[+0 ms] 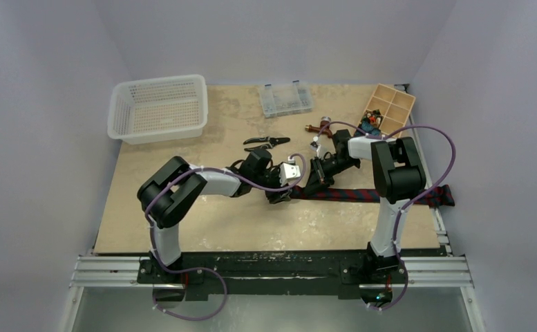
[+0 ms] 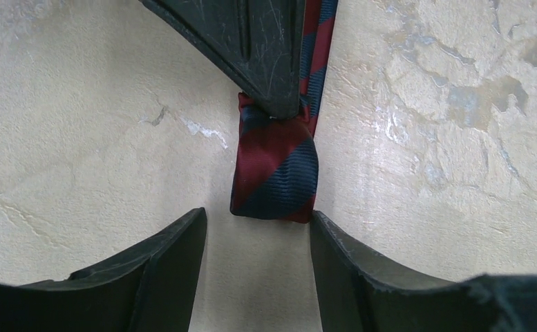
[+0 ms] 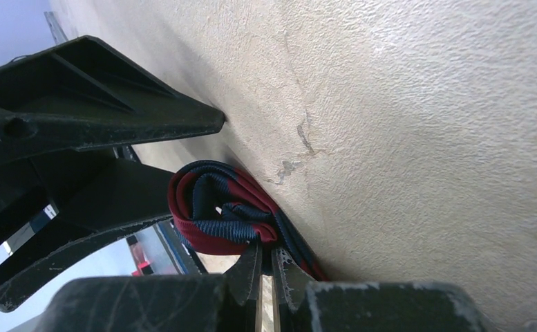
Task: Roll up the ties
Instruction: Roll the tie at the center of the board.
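tie [image 2: 274, 173], rolled at its end, pinched by the low right gripper [image 3: 265, 259]; left gripper [image 2: 258, 228] faces it, jaws apart.

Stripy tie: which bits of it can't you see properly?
Top view: the rolled end of the navy-and-red striped fabric tie hides under the left claw and right claw; the right arm covers some strip.
Left wrist view: top edge cuts the strip off.
Right wrist view: claw hides the strip.

Tie [image 2: 276, 176] navy with dark red diagonal stripes (finely ribbed), table [image 1: 251, 221] mottled beige, basket [image 1: 162, 129] white
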`<state>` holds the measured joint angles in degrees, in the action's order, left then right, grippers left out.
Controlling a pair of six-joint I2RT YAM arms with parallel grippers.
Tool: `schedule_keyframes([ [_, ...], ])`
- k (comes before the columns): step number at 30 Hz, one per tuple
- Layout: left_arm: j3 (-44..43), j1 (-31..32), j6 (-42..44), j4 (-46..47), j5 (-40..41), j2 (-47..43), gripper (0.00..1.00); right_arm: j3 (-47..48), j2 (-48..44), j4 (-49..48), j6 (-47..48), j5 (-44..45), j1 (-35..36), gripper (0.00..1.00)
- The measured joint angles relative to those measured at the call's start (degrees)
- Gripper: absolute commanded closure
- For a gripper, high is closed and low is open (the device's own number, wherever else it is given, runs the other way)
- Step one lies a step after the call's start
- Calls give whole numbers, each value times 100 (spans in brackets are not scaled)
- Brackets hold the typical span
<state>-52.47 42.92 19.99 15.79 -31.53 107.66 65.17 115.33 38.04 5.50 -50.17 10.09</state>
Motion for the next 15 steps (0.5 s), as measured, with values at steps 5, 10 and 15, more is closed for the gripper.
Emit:
schedule_keyframes([
  [5,-57,76,13,-20,-35,24,62,0,0,2,-24,17,2,100],
  [10,-227,173,7,-85,-144,26,68,0,0,2,-37,17,2,100],
  [15,-494,289,-90,-136,-199,52,68,0,0,2,-39,20,2,100],
])
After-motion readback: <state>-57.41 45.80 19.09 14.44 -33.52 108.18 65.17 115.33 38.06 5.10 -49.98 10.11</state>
